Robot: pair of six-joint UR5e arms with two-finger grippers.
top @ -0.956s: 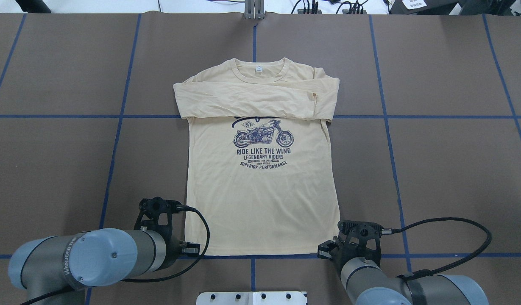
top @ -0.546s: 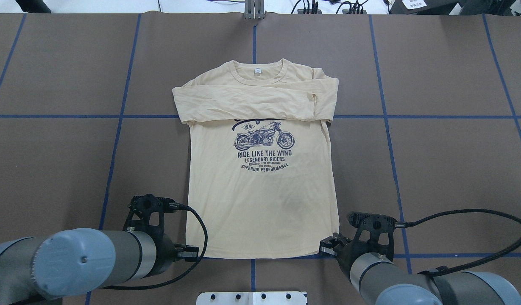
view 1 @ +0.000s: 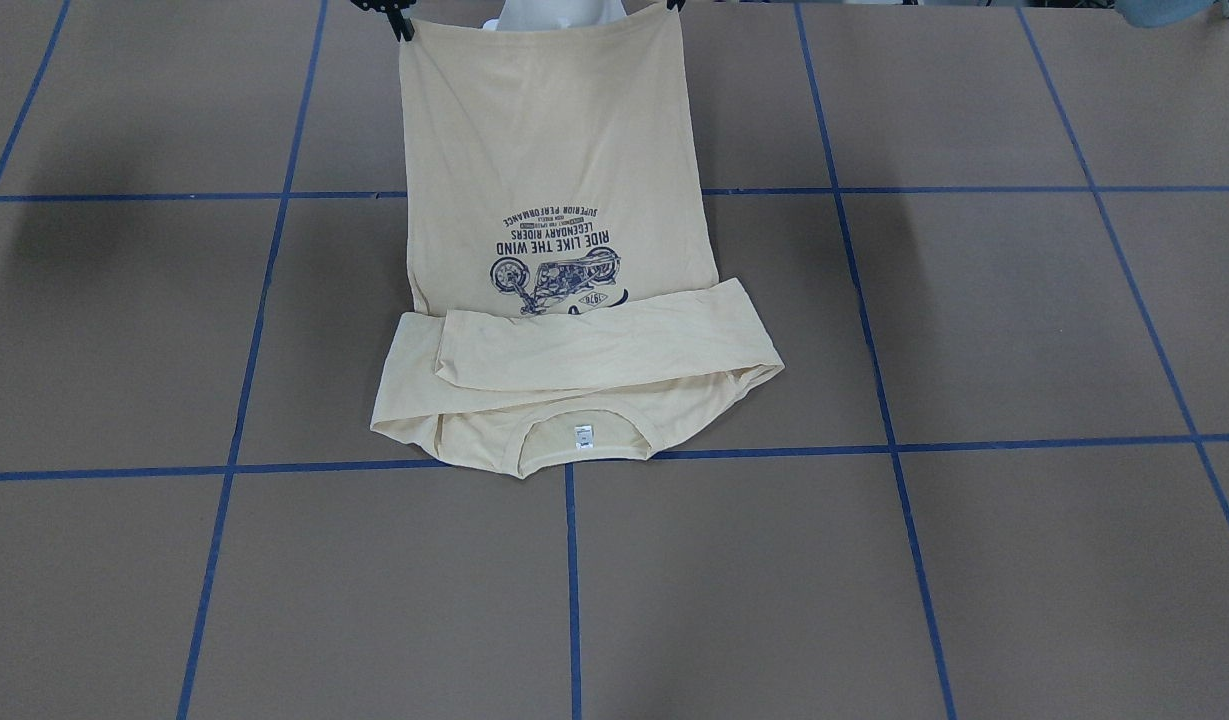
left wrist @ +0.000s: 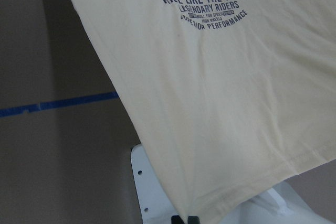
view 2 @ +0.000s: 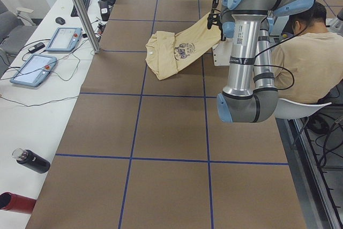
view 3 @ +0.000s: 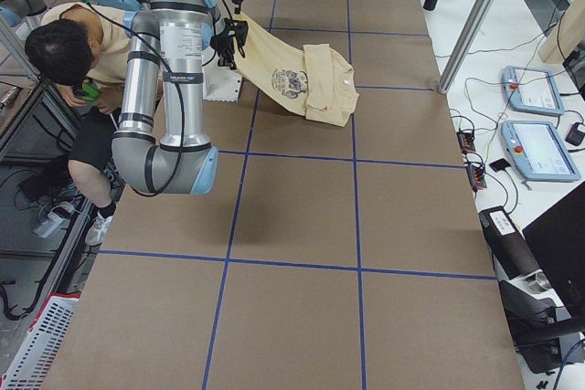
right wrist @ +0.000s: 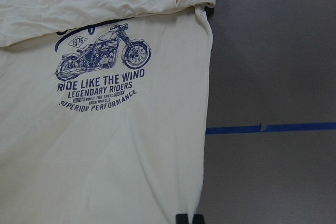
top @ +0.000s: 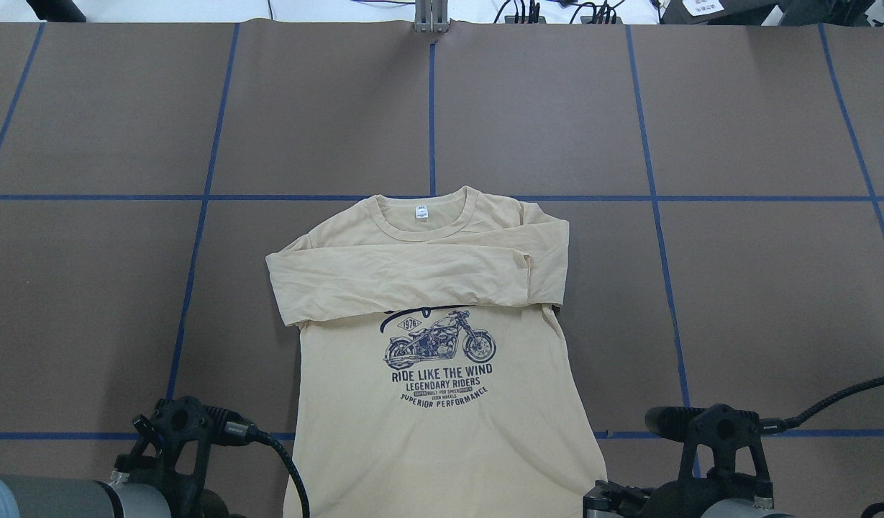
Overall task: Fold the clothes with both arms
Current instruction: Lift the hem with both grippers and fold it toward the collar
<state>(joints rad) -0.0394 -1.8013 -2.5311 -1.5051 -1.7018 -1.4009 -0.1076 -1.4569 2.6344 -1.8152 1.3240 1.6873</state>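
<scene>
Cream T-shirt (top: 442,424) held up by its hem (view 1: 534,22) corners
The left gripper (left wrist: 187,219) and the right gripper (right wrist: 190,219) are each clamped on one bottom corner, holding the hem above the brown table (top: 700,129) near the robot's white base (left wrist: 152,192); the collar (top: 421,229) and folded-in sleeves (top: 406,277) lie flat on the table, motorcycle print (top: 442,360) facing up

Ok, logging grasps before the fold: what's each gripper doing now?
Left gripper: closed on a hem corner of the shirt.
Right gripper: closed on the other hem corner.
</scene>
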